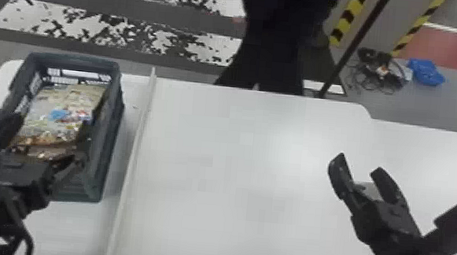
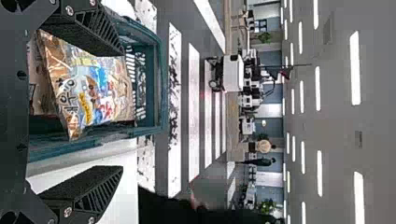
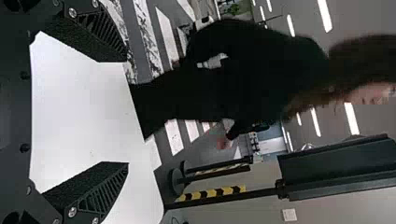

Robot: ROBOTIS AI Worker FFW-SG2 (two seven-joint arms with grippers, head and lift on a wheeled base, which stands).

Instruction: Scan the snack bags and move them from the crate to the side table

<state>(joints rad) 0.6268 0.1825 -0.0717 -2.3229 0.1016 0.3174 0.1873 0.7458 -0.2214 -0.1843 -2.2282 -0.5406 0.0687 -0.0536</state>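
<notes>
Grey-green plastic crate (image 1: 108, 146), partly hidden at its near end behind the black left gripper (image 1: 53, 121). Inside, glossy printed snack bags (image 1: 60, 102), too overlapped to count; just above, left fingers wide apart. Just beside the crate, a raised white strip (image 1: 135, 148), then broad room over smooth white tabletop (image 1: 228, 168), with the black right gripper (image 1: 359, 162) above, fingers spread.

bright ceiling lights (image 2: 356, 67), soft glare on the table (image 1: 292, 150).
</notes>
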